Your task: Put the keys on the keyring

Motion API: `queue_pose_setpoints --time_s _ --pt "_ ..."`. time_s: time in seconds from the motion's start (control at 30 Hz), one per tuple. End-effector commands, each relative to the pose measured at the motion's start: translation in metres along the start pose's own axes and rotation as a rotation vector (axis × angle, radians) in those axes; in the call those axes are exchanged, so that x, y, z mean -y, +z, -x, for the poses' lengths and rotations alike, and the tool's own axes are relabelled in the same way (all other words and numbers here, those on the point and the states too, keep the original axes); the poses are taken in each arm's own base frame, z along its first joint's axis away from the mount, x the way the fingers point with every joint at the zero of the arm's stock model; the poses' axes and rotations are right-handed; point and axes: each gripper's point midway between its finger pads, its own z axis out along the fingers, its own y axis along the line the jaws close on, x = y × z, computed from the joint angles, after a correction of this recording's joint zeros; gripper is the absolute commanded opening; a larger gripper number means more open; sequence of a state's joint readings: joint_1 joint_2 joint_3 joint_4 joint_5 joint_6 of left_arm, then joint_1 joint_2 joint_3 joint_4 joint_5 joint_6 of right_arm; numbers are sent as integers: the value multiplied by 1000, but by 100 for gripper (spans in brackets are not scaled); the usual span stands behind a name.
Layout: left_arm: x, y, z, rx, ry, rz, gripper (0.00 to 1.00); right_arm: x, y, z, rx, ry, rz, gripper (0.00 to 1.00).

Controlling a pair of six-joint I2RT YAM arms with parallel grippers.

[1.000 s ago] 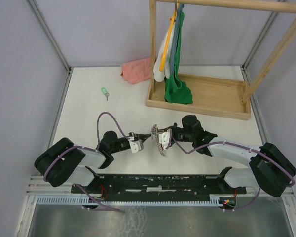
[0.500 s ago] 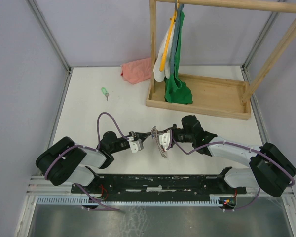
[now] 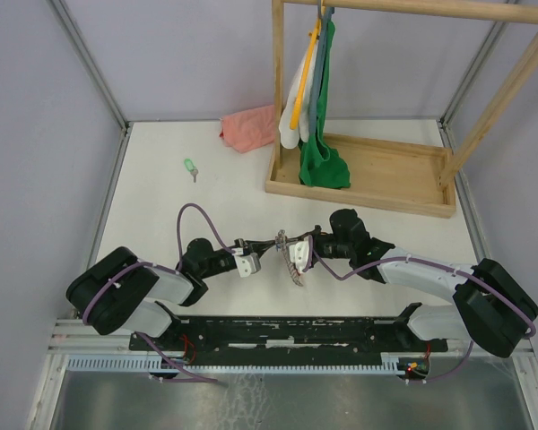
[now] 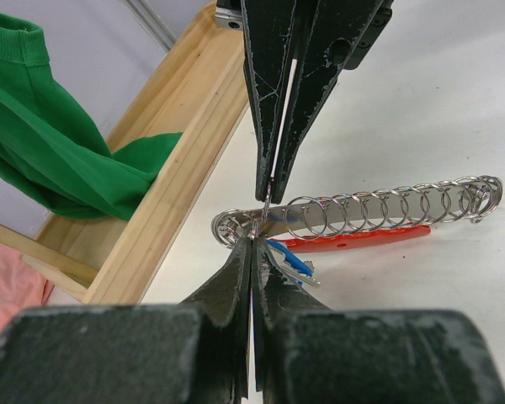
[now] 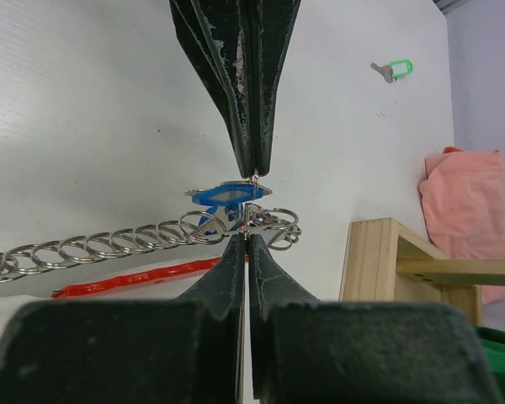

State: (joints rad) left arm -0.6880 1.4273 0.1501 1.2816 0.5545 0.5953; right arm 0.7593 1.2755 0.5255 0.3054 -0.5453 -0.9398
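While two keys show — the blue key (image 5: 223,195) at the single keyring (image 4: 379,206) by the table's (image 3: 161,206) near edge, the green key (image 3: 190,167) alone toward the far-left corner — a pink cloth (image 3: 249,128) and wooden rack (image 3: 377,193) line the far edge; left gripper (image 4: 252,251) and right gripper (image 5: 247,242), both pinched closed, clamp the ring from opposite sides

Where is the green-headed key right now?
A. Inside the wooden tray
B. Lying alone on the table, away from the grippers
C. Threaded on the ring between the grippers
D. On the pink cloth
B: the green key lies by itself on the bare table, far to the left of the keyring.
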Motion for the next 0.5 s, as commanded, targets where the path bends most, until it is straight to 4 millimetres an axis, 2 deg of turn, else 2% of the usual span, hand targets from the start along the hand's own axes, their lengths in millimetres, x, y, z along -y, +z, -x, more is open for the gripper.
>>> queue_pose_setpoints --time_s 0.0,0.47 --pt "-6 4 16 59 45 11 3 13 0 15 50 -34 -33 1" --pt "-3 4 19 75 42 -9 3 14 1 12 37 -32 -46 1"
